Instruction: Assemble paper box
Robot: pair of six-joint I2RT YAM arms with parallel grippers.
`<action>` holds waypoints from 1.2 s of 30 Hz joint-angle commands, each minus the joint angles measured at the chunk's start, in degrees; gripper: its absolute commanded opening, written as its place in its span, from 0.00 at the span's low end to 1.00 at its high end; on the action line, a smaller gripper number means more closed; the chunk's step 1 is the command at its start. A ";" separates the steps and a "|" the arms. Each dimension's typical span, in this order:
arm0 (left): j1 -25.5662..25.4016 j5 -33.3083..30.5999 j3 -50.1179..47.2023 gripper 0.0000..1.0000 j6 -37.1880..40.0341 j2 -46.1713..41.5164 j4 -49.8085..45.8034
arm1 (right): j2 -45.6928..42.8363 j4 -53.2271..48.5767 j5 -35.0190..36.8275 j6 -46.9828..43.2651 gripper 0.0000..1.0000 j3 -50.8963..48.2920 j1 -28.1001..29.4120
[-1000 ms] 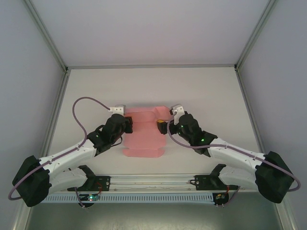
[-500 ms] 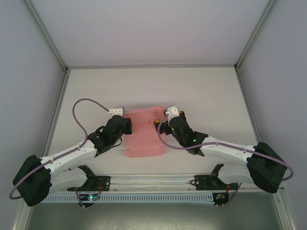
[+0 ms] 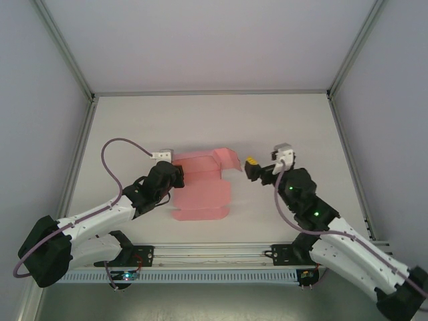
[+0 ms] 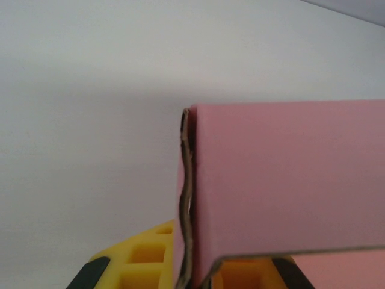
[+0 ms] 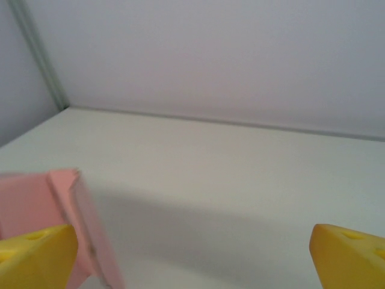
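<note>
The pink paper box [image 3: 204,190] lies mostly flat in the middle of the table, with its far right flap [image 3: 229,159] bent upward. My left gripper [image 3: 176,175] is at the sheet's left edge and is shut on it. In the left wrist view a folded pink card wall [image 4: 289,180] runs down between the yellow fingers [image 4: 141,262] of the left gripper [image 4: 194,274]. My right gripper [image 3: 255,168] hovers open to the right of the raised flap, apart from it. In the right wrist view the right gripper [image 5: 192,259] has nothing between its yellow fingertips [image 5: 352,256], and the pink box [image 5: 42,198] is at the far left.
The white table [image 3: 287,127] has bare surface behind and to both sides of the card. Metal frame posts [image 3: 72,174] run along its left and right edges, and a rail [image 3: 214,253] crosses the near edge between the arm bases.
My right arm has drawn back to the right, away from the box's right flap, which now stands free and raised. The left arm and its grip have not moved.
</note>
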 commanded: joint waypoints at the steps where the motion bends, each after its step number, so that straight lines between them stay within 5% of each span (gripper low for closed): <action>1: -0.68 0.42 -0.81 0.00 -0.06 -1.11 2.30 | -1.34 -7.02 -9.10 2.78 0.98 1.08 -7.71; 6: -0.66 2.56 -0.97 0.00 1.14 -2.10 2.46 | 3.71 -5.72 -25.14 4.49 0.97 2.33 -15.42; 14: -0.70 3.64 -1.48 0.00 1.55 -3.09 2.07 | 15.38 2.16 -43.16 4.33 0.80 3.79 -15.89; 17: -0.77 3.65 -1.76 0.00 1.28 -3.26 2.48 | 16.73 3.30 -45.26 4.22 0.71 4.03 -15.30; 36: -0.69 4.90 -0.76 0.00 1.40 -1.44 3.45 | 25.60 5.59 -48.07 -0.01 0.59 7.29 -5.32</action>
